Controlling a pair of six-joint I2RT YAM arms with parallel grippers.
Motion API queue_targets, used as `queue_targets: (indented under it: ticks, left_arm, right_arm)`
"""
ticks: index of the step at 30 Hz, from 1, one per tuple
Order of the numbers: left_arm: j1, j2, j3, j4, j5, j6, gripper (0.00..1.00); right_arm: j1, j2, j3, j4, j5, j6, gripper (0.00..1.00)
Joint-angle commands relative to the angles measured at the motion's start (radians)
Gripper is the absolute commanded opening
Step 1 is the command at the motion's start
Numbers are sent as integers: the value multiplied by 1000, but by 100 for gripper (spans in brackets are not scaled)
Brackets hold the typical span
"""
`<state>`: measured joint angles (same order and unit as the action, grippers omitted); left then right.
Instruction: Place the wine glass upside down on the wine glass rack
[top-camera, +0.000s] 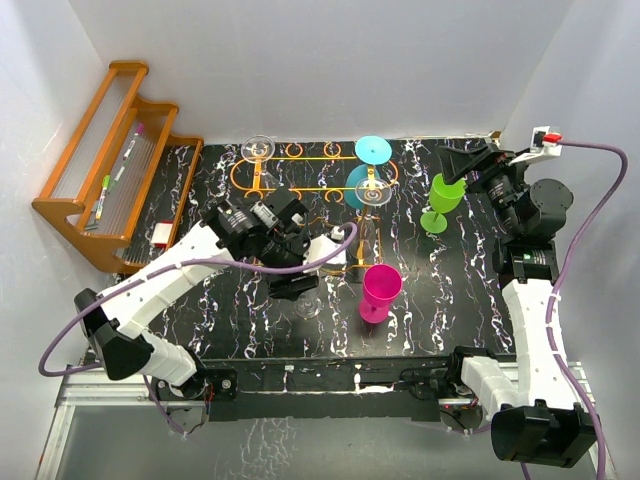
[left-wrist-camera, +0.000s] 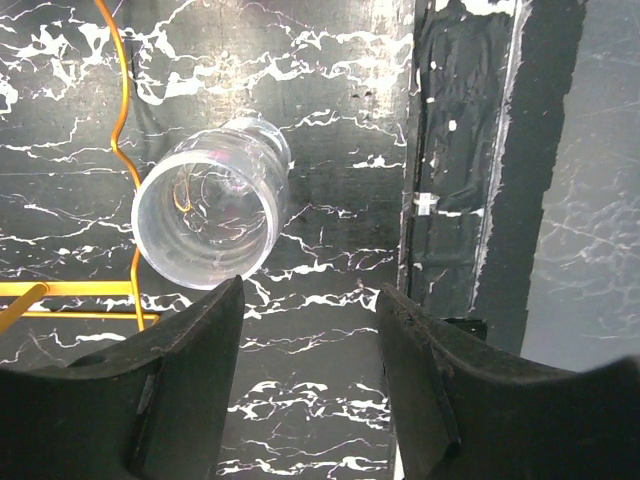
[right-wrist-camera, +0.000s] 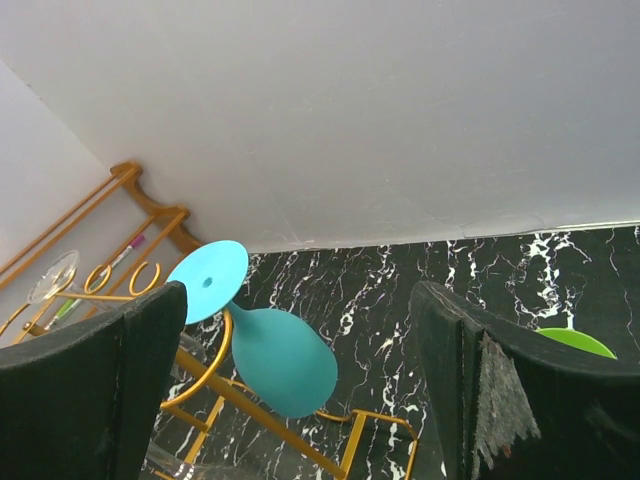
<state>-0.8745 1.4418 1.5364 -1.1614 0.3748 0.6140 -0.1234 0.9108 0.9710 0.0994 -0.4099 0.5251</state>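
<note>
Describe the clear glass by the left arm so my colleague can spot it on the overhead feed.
On the black marble table, look just in front of the orange wire rack, near the middle. The clear glass sits on the tabletop beside the open left gripper. The other clear glasses hang on the rack, and its pink neighbour is opaque.

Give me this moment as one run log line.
left gripper open, near clear glass | right gripper open, empty | teal glass hanging inverted on rack | placement not done
</note>
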Motion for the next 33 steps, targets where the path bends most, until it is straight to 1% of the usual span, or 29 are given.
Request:
queue_targets:
  ticks: [1, 5, 9, 16, 24, 33]
  left_arm:
    - [-23, -38, -46, 49, -47, 55, 52]
    - [-37, -56, -97, 115, -36, 76, 48]
    - [-47, -56, -119, 176, -72, 83, 48]
    - [-51, -7, -105, 164, -82, 98, 48]
    - [-58, 5, -130, 157, -77, 89, 48]
    - [-63, 17, -117, 160, -88, 78, 49]
  right_arm:
    - [2, -8, 57, 26, 23, -8, 98]
    - [3, -13, 72, 23, 25, -4, 98]
    - [3, -27, 77, 17, 21, -5, 98]
    - [15, -54, 77, 1, 35, -42, 98]
    - [31, -75, 65, -3, 59, -69, 98]
    - [44, -92, 62, -11, 75, -95, 98]
